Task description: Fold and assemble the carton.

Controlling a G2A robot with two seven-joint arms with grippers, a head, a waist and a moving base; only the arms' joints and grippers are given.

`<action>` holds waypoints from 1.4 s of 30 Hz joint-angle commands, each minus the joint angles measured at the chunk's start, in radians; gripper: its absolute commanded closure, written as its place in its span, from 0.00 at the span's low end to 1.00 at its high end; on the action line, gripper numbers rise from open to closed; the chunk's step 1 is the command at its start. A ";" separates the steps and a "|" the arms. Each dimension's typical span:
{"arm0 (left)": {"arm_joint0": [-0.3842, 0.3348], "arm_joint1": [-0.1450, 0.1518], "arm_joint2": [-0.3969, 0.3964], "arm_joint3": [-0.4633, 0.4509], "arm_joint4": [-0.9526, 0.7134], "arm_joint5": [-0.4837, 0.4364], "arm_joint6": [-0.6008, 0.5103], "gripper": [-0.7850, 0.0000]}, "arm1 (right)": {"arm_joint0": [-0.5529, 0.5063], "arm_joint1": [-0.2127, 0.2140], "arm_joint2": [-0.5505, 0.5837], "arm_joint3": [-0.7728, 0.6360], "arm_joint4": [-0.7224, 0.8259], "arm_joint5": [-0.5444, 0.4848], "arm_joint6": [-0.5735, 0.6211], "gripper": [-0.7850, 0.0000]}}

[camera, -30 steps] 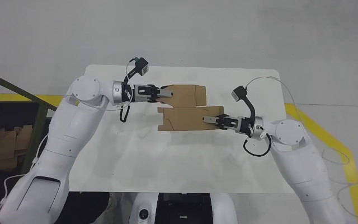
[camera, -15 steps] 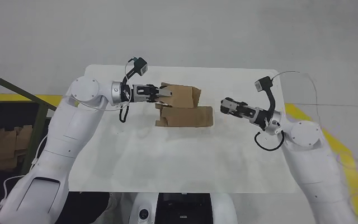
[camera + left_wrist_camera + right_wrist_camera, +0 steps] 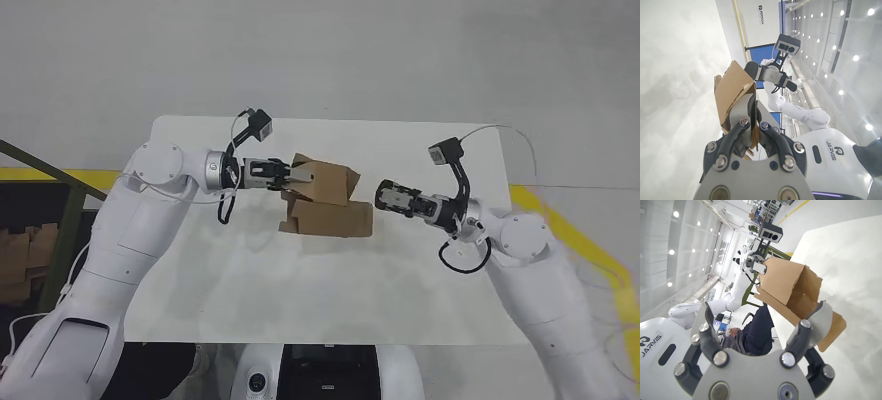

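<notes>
Carton (image 3: 325, 198) is seen near the middle of the white surface (image 3: 300, 300), and it is no longer lying flat. A second ago it was spread out like a sheet, with two brown panels side by side. Now one panel is lifted and tipped up, so a hollow box shape is starting to be made. One end is held off the surface by the left fingers (image 3: 740, 108), which are shut tight on a thin edge of the cardboard. That hold has been kept the whole time.

The right fingers (image 3: 820, 317) were laid on the carton a second ago. Then they were pulled away toward the side of the surface. Now they have been brought back close to the carton's open end, and they are spread wide with nothing held. One of them is seen right by a loose flap. It may be touching the flap, but that cannot be told for sure.

The opening-up step seems to be well begun, but the flaps are not yet folded in. A flap at the open end is likely to be pushed shut next, while the carton is kept steady from the other end.
</notes>
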 commanded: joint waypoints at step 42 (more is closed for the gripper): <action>0.001 -0.005 0.034 -0.025 -0.009 -0.010 -0.042 1.00 | 0.077 -0.043 -0.118 0.130 0.237 -0.092 0.090 0.05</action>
